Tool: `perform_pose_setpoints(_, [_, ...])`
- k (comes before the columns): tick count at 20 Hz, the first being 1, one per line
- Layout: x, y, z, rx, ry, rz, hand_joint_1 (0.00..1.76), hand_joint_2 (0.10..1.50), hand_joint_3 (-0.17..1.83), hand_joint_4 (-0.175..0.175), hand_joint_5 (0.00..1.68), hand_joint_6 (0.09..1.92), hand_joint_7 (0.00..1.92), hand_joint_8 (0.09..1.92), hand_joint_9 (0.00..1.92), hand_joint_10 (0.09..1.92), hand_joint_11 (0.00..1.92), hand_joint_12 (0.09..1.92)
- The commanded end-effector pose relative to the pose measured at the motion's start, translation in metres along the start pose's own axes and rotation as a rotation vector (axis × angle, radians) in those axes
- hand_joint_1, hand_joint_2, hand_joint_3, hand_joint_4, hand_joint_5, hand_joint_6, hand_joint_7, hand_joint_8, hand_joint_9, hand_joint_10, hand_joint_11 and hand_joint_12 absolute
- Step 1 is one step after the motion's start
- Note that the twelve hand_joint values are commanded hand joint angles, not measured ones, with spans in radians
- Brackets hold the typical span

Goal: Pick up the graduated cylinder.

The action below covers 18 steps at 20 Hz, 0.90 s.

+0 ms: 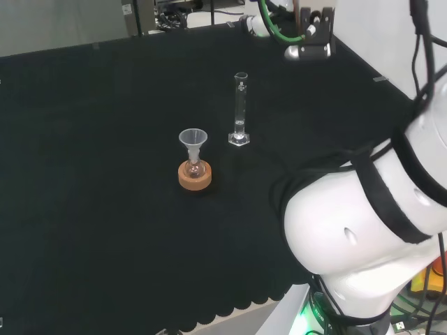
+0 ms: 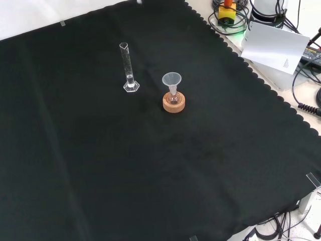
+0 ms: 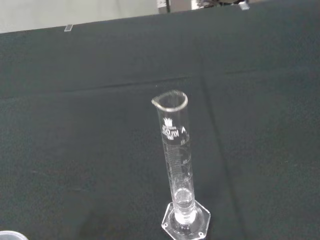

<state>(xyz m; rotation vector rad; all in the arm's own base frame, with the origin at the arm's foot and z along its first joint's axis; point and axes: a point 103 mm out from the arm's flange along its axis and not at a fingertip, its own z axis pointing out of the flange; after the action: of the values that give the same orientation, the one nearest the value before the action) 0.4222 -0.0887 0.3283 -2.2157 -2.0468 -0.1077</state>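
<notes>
The graduated cylinder (image 1: 241, 108) is a tall, narrow, clear tube with a hexagonal foot, and it stands upright on the black cloth. In the front view the cylinder (image 2: 128, 70) stands left of a funnel. In the wrist view the cylinder (image 3: 177, 165) is close and upright, its spout rim on top, with nothing touching it. A black and grey part at the arm's end (image 1: 309, 35) hangs at the head view's top, beyond and to the right of the cylinder. I cannot tell how the hand stands.
A clear funnel in a small flask on a cork ring (image 1: 194, 167) stands near the cylinder, to its right in the front view (image 2: 173, 95). White arm links (image 1: 370, 216) take up the head view's right. The cloth's scalloped edge (image 2: 261, 80), cables and a white sheet (image 2: 275, 47) lie at the front view's right.
</notes>
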Motion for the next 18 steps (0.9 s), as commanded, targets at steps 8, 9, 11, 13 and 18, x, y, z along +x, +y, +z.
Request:
perform_pose_setpoints(8, [-0.064, 0.046, 0.100, -0.013, 0.261, -0.049, 0.49, 1.16, -0.08, -0.037, 0.28, 0.09, 0.09, 0.64, 0.33, 0.67, 0.15, 1.38])
perform_pose_setpoints(9, [-0.066, 0.047, 0.104, -0.013, 0.273, -0.057, 0.49, 1.15, -0.09, -0.036, 0.28, 0.09, 0.08, 0.64, 0.32, 0.67, 0.15, 1.38])
perform_pose_setpoints(11, [-0.069, 0.047, 0.114, -0.018, 0.313, -0.082, 0.50, 1.15, -0.09, -0.033, 0.28, 0.09, 0.08, 0.64, 0.32, 0.67, 0.14, 1.38])
perform_pose_setpoints(13, [-0.071, 0.047, 0.122, -0.010, 0.346, -0.114, 0.52, 1.14, -0.10, -0.031, 0.27, 0.09, 0.09, 0.64, 0.32, 0.67, 0.14, 1.38])
perform_pose_setpoints(18, [-0.073, 0.046, 0.141, 0.027, 0.398, -0.173, 0.55, 1.12, -0.12, -0.031, 0.27, 0.09, 0.12, 0.64, 0.36, 0.67, 0.18, 1.36])
